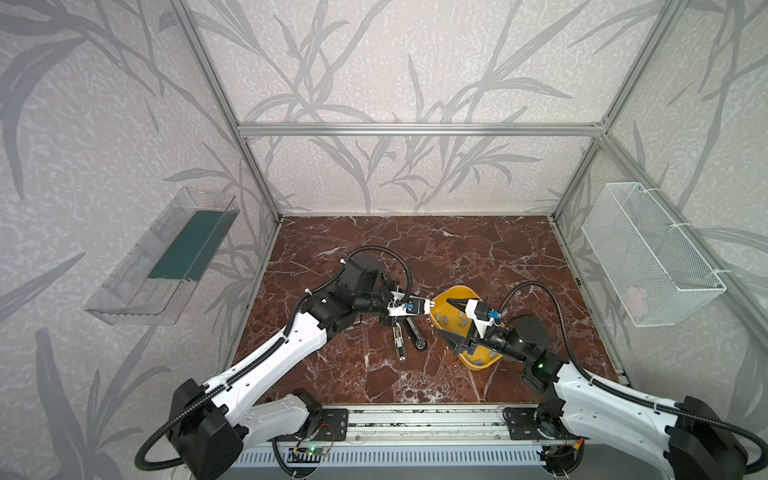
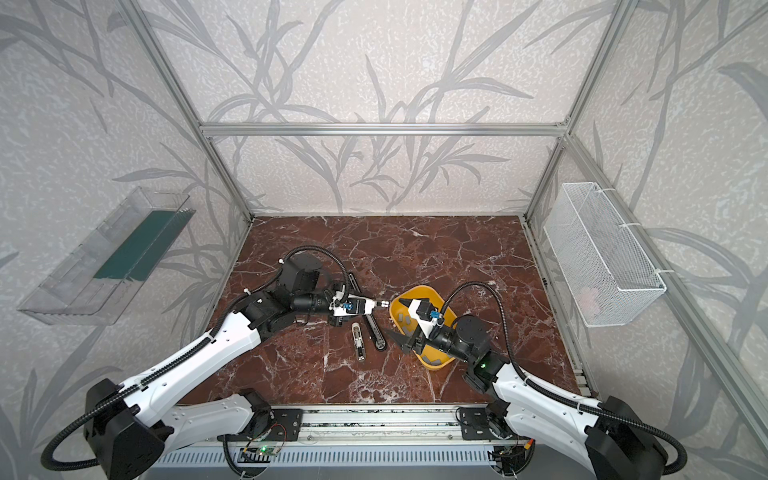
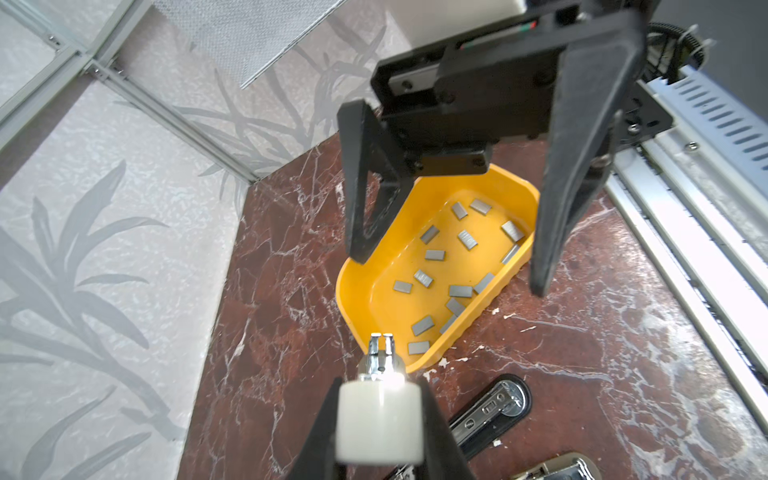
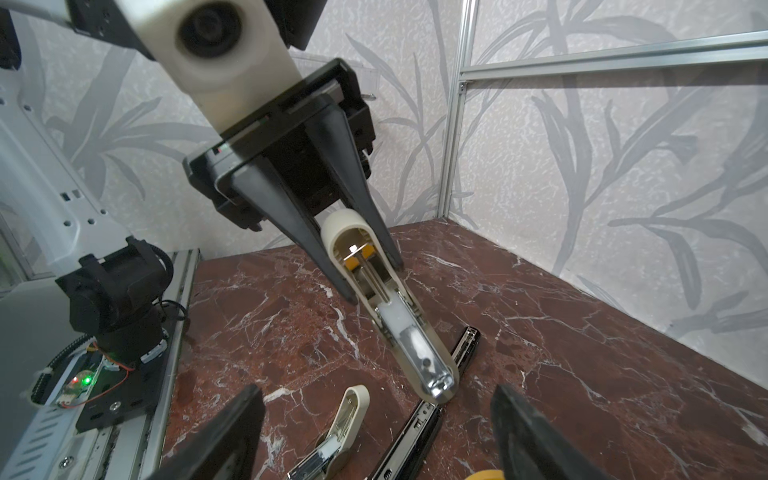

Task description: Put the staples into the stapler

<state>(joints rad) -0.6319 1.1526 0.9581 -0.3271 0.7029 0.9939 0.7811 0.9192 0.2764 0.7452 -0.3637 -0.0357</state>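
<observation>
Left gripper (image 3: 379, 381) pinches a cream stapler (image 3: 378, 419), chrome tip (image 3: 381, 345) toward the yellow tray (image 3: 356, 291) ahead, likely readying it for loading; right gripper (image 3: 449, 274) hangs spread wide, empty, above the staples (image 3: 467, 240).

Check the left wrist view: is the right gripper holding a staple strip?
No, the right gripper hangs open and empty above the yellow tray.

In both top views a clear plastic tray (image 1: 124, 299) is hanging at the left of the frame, carrying a dark green sheet (image 1: 193, 245). A white wire mesh basket (image 1: 648, 249) is hanging at the right, and a red-brown marble tabletop (image 1: 457, 249) is filling the lower middle
</observation>
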